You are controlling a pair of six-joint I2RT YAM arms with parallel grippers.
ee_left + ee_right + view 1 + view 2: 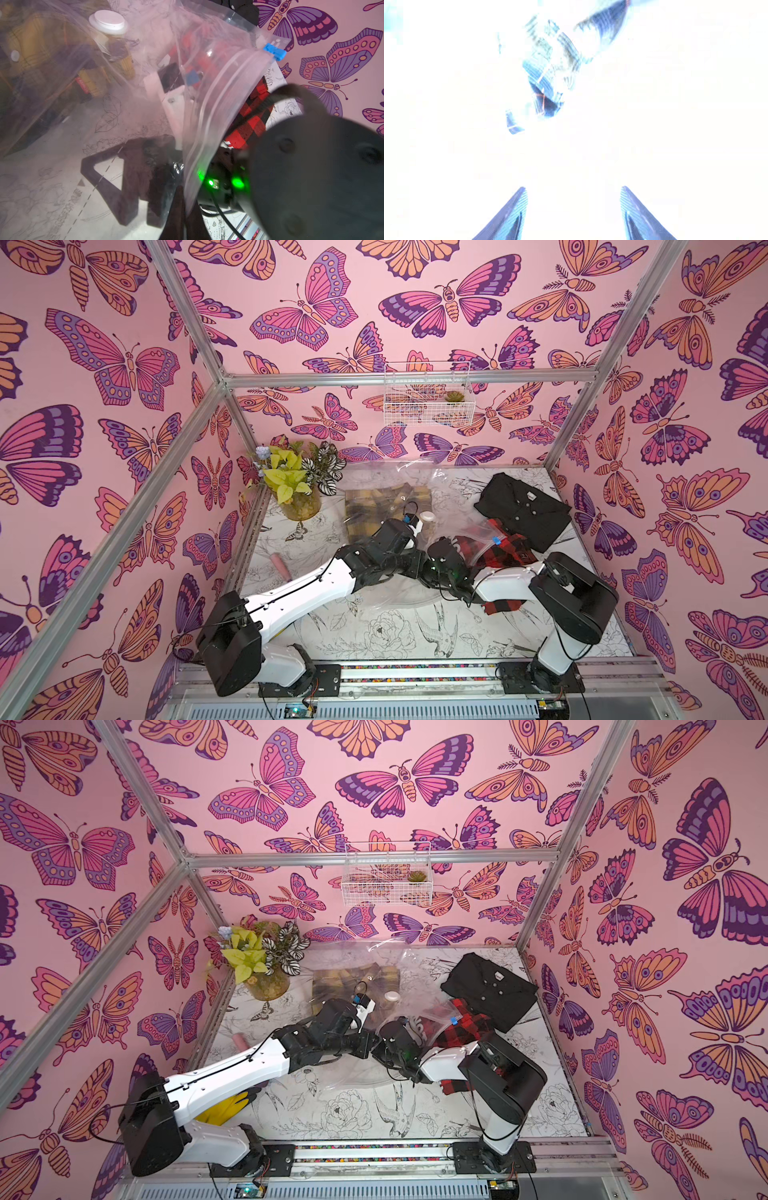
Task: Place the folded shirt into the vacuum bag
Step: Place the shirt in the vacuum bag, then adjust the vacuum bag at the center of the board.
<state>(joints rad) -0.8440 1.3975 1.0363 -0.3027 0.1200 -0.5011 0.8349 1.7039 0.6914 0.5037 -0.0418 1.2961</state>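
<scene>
Left wrist view: left pincer (184, 209) clamps the mouth edge of the vacuum bag (218, 93). Inside sits the right pincer (573, 187) — spread; red plaid shirt (511, 551) partly under the bag.

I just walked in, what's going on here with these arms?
The robot is packing shirts into the vacuum bag. The left gripper is shut, apparently pinching the bag near its mouth. The right gripper, jaws apart, reaches in by the red-and-black plaid shirt, which lies partly under the bag. A yellow plaid shirt is already inside; a black shirt waits outside.
</scene>
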